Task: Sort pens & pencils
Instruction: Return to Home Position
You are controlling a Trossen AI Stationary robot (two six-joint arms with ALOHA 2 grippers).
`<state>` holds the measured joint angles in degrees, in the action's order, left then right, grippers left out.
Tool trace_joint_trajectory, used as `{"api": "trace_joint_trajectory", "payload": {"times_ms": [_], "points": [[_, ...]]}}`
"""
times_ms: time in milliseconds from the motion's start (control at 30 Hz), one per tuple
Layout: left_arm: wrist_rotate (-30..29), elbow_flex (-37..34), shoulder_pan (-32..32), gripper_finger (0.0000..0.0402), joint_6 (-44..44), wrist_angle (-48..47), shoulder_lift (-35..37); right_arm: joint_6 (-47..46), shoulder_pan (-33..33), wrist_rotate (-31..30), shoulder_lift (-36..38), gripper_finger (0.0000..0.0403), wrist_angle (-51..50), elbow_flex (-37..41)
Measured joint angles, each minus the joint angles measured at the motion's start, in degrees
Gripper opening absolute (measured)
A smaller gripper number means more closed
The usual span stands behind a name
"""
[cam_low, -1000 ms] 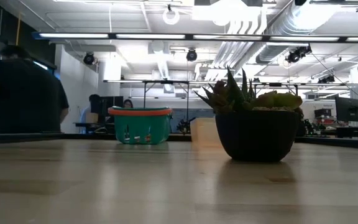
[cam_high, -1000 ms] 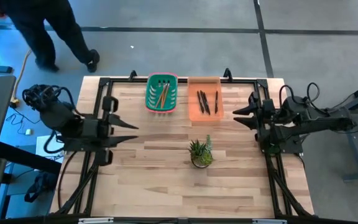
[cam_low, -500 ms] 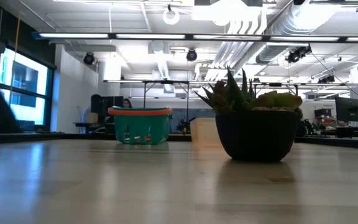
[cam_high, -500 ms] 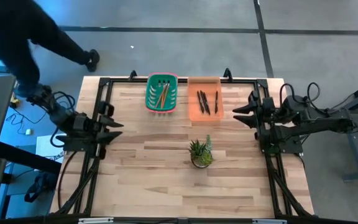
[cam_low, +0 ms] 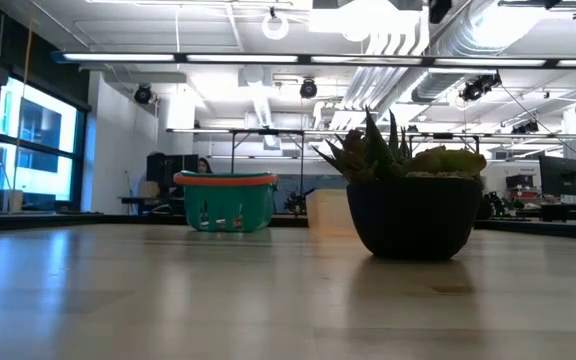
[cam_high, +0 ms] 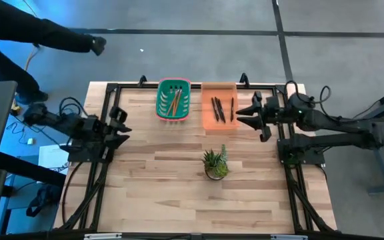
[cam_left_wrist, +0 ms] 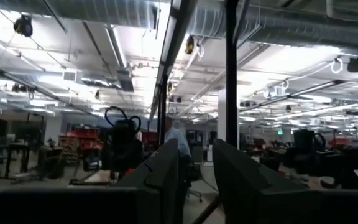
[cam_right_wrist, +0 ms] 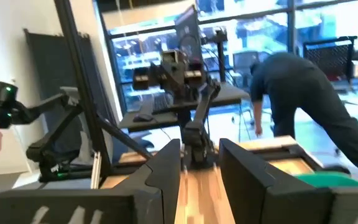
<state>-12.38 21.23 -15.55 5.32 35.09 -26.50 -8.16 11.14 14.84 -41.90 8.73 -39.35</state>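
Observation:
Four black pens (cam_high: 219,109) lie flat on the floor of the orange tray (cam_high: 207,117) at the table's far edge. Orange-tan pencils (cam_high: 174,101) lie in the green basket (cam_high: 161,101) just left of it. My right gripper (cam_high: 239,115) is open and hovers level just right of the orange tray, pointing toward the table's left. My left gripper (cam_high: 122,131) is open at the table's left edge, pointing right, far from both containers. In the low view the green basket (cam_low: 225,203) and the pale tray (cam_low: 326,210) stand at the far edge.
A small potted succulent (cam_high: 215,164) stands right of the table's middle, near side of the tray; its dark pot (cam_low: 415,215) fills the low view's right. A person (cam_high: 19,33) stands beyond the table's far left corner. Bare wood (cam_high: 165,193) spans the near half.
My right gripper has swung from the table's right edge toward the far side and left, up to the orange tray's right side. My left gripper has drawn back toward the table's left edge. The person beyond the far left corner has moved left.

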Motion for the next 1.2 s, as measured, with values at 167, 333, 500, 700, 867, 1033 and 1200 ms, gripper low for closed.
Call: {"api": "trace_joint_trajectory", "payload": {"times_ms": [167,333,500,700,867,1033,1200], "points": [[9.35,0.00,10.51,0.0090,-7.01,-1.65,-1.16,-0.83,3.85,5.13,-4.43,0.0103,5.65,-0.02],[17.36,-0.02,19.12,0.0090,-12.25,-3.20,-1.11,-0.85,5.79,7.27,-5.08,0.0103,5.86,0.00],[20.43,-0.02,24.12,0.0090,-14.16,-4.99,-1.11,0.00,7.13,7.36,-3.19,0.0103,5.62,-0.02],[25.33,-0.10,29.19,0.0090,-17.03,-9.76,-1.11,0.93,8.92,7.38,-0.64,0.0103,-1.15,-0.02],[26.11,-4.78,31.54,0.0090,-19.43,-7.33,-0.29,0.15,9.27,7.39,2.06,0.0103,-2.22,4.75],[26.11,-12.55,32.06,0.0090,-23.45,1.75,1.43,-6.28,9.26,7.45,6.05,0.0103,12.66,16.26],[24.64,-14.78,32.06,0.0090,-24.73,-0.54,2.29,-7.74,9.26,4.85,8.76,0.0103,18.75,22.29]]}}
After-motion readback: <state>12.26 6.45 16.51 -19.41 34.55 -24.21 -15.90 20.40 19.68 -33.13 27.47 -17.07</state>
